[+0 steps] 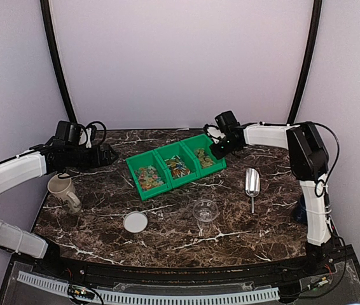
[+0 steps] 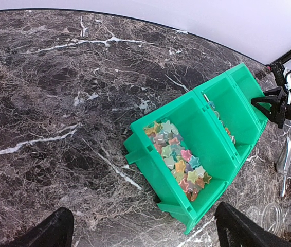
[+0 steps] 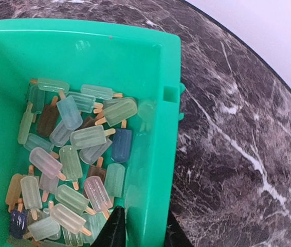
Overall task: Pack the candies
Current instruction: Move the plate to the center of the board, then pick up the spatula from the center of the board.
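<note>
The candies [image 3: 78,154] lie inside the green bin [image 3: 161,154]: tiny popsicle and star shapes in pale green, blue and orange, likely light, hard and slick, so I'd scoop rather than pinch. My right end effector [image 3: 145,231] straddles the bin's end wall, clamped or not I cannot tell. My left end effector [image 2: 145,230] gapes wide, away from the bin.

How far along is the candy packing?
Nothing packed yet: candies sit in the green bin, the clear cup looks empty. The right end effector straddles the bin wall; left end effector hangs open. The scoop and lid lie untouched. Left: scooping, filling, lidding.
</note>
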Motion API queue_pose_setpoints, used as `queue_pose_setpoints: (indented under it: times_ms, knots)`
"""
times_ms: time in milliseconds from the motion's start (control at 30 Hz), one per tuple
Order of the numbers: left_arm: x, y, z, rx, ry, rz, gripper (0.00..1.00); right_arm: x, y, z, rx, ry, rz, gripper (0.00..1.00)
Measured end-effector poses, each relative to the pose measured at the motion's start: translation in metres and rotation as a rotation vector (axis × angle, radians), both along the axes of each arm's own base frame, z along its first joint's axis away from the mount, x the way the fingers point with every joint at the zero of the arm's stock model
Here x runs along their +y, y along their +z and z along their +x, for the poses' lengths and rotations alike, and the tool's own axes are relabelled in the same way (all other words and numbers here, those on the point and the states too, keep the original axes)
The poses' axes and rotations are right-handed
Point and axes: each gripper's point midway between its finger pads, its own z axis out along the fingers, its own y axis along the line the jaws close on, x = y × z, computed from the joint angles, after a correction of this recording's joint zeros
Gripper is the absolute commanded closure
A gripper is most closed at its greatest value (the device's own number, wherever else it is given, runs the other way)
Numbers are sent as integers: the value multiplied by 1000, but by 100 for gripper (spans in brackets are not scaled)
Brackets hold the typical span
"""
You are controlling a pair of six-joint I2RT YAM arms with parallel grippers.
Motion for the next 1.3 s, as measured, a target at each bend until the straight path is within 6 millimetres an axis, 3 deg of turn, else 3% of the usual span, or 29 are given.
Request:
queue_pose_setpoints:
  times_ms: [133, 200, 267, 400, 633, 733, 1000, 1167, 1300]
  knots:
    - [0, 0, 0, 1, 1, -1, 1, -15, -6, -2, 1, -21, -72, 54]
    - [0, 0, 0, 1, 1, -2, 1, -21, -6, -3, 2, -40, -90, 42]
    - [0, 0, 0, 1, 0, -3, 1, -27, -4, -4, 2, -63, -105, 32]
    - [0, 0, 0, 1, -1, -4, 1, -40, 10, -12, -5, -128, -78, 21]
    - [0, 0, 0, 2, -2, -6, 1, -64, 68, -37, -88, -276, 49, 19]
    - [1, 0, 0, 1, 0, -7, 1, -78, 81, -58, -109, -344, 114, 19]
    - [-2, 1, 0, -1, -11, -19, 1, -111, 56, -127, -23, -492, 203, 19]
    - [-1, 3, -1, -8, -14, -27, 1, -105, 62, -161, -23, -516, 263, 21]
    - [-2, 4, -1, -10, -16, -31, 1, -102, 58, -176, -9, -539, 275, 22]
